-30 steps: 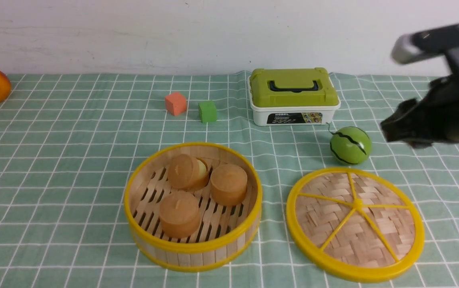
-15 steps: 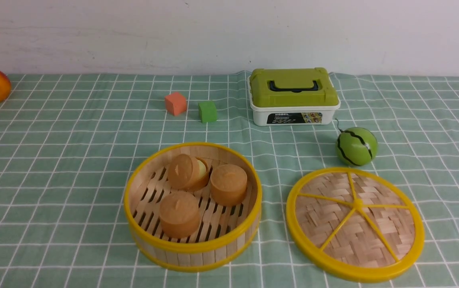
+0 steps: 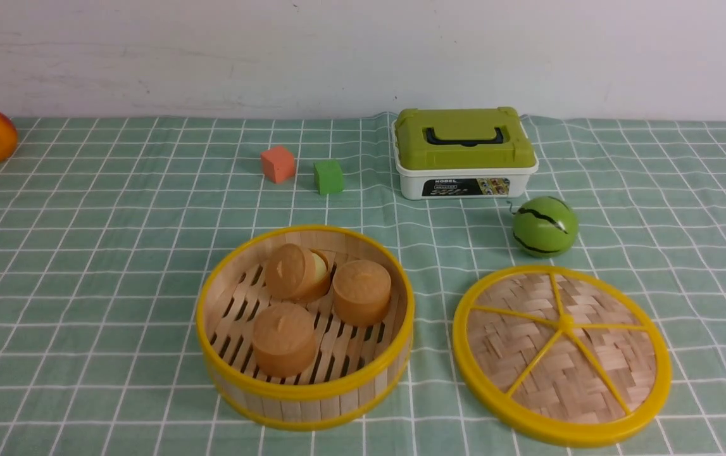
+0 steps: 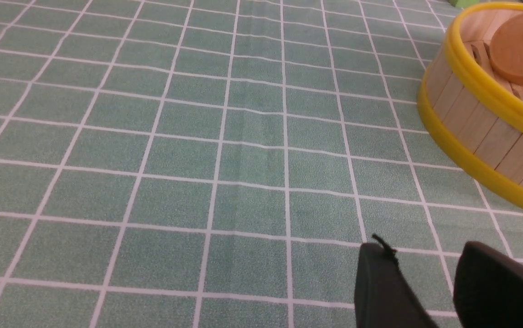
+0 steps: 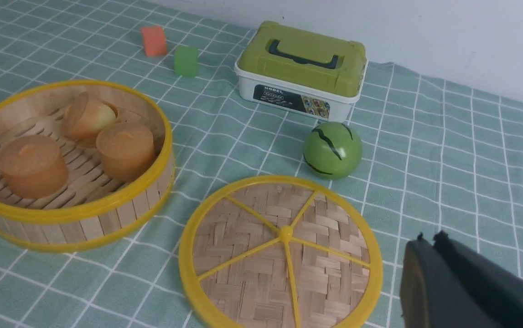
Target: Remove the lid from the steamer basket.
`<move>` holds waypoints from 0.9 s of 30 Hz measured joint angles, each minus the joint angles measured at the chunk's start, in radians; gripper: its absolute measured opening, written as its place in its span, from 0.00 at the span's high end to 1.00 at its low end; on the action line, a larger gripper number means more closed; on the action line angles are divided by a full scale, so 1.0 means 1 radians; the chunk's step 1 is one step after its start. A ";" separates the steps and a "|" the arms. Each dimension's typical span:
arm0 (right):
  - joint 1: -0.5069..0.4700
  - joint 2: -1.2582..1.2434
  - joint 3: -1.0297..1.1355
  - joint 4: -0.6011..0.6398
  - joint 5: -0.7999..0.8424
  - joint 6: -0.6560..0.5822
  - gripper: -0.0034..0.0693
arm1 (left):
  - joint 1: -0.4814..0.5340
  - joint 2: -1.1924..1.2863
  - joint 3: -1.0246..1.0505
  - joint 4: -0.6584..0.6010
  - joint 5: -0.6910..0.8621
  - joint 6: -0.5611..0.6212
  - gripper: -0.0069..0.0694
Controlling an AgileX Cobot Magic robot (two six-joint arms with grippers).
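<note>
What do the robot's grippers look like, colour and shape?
Only finger ends show. The left gripper has matte black, blunt, slab-like fingers, one with a frayed bit at its tip. The right gripper has similar dark fingers with ragged tips. No cables or markings visible.

The left wrist view's edge cuts off most of the steamer basket [image 4: 471,127] and all but two dark fingertips of the left gripper [image 4: 423,250]. In the right wrist view the lid [image 5: 284,255] loses its near rim to the frame, and the right gripper [image 5: 429,238] shows only overlapping dark tips, any gap hidden. The print on the white box [image 3: 464,155] is too small to read.
</note>
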 joint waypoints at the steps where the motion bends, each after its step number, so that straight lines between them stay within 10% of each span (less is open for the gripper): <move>1: 0.000 0.000 0.000 0.000 0.000 0.000 0.97 | 0.000 0.000 0.000 0.000 0.000 0.000 0.60; 15: -0.162 -0.259 0.614 0.022 -0.677 0.000 0.98 | 0.000 0.000 0.000 0.000 0.000 0.000 0.60; 27: -0.326 -0.501 0.806 -0.053 -0.491 0.187 0.98 | 0.000 0.000 0.000 0.000 0.000 0.000 0.60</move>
